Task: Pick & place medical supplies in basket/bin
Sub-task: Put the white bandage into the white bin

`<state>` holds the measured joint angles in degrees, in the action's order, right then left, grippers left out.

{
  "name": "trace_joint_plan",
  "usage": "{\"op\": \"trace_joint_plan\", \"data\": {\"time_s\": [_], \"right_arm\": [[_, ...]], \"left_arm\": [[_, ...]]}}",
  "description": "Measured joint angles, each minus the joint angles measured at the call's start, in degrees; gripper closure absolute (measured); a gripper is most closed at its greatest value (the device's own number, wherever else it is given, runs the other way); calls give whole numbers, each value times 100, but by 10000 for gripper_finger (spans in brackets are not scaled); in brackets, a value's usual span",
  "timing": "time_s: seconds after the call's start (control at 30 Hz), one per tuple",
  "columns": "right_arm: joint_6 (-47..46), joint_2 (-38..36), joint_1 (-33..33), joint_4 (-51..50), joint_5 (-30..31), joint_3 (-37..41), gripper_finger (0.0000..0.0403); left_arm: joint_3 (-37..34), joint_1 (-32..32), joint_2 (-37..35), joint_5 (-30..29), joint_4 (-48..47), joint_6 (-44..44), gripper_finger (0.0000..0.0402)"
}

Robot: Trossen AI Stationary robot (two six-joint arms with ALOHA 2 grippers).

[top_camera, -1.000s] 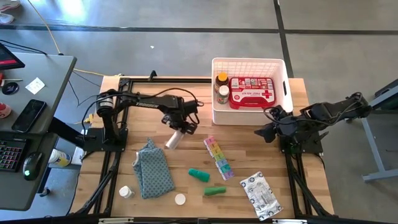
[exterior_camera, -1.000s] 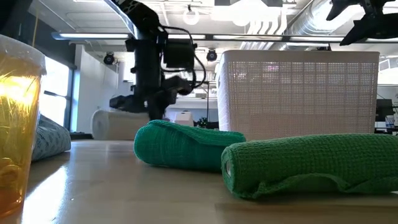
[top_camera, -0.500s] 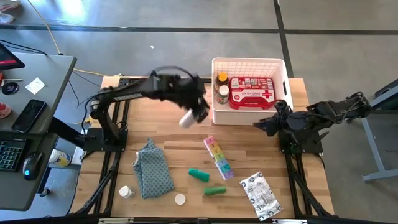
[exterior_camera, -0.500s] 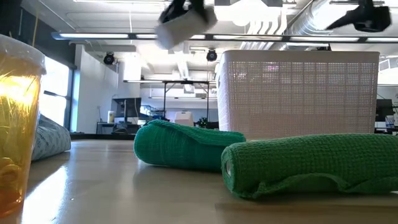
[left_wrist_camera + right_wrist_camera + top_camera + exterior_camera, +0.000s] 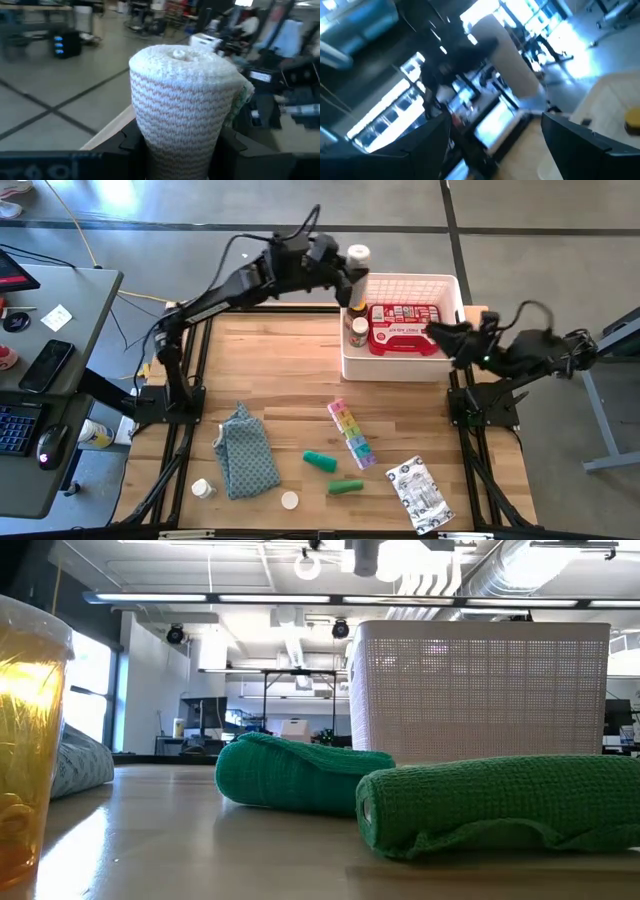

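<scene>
Left gripper (image 5: 345,265) holds the white roll (image 5: 358,254) between its fingers, high over the far left corner of the white bin (image 5: 455,295). We judge this as the carrying step; next we must bring the roll over free space inside the bin and let go. Right gripper (image 5: 437,330) moves wide open and empty, high over the bin's right side. The red first-aid case (image 5: 404,328) in the bin has a red cross; its writing is too small to read.
</scene>
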<state>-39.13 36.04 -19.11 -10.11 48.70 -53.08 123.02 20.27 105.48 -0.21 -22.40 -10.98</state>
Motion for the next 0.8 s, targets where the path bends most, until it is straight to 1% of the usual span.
{"op": "trace_joint_plan", "data": {"time_s": [0.07, 0.13, 0.27, 0.57, 0.67, 0.8], "right_arm": [[216, -67, 0, 233, 155, -7, 101], [308, -110, 0, 265, 310, -9, 101], [318, -112, 0, 245, 553, -9, 101], [301, -70, 0, 245, 713, -7, 101], [209, -68, 0, 233, 713, -4, 101], [149, -28, 0, 227, 716, -4, 101]], "left_arm": [[0, 50, 271, 293, 476, 20, 221], [-4, 102, 512, 536, 664, 53, 221], [-4, 100, 1024, 799, 938, 153, 220], [-7, -140, 1917, 843, 1043, 19, 220], [-15, -221, 2058, 824, 1032, 2, 220], [-10, -373, 2249, 815, 1258, 1, 220]]}}
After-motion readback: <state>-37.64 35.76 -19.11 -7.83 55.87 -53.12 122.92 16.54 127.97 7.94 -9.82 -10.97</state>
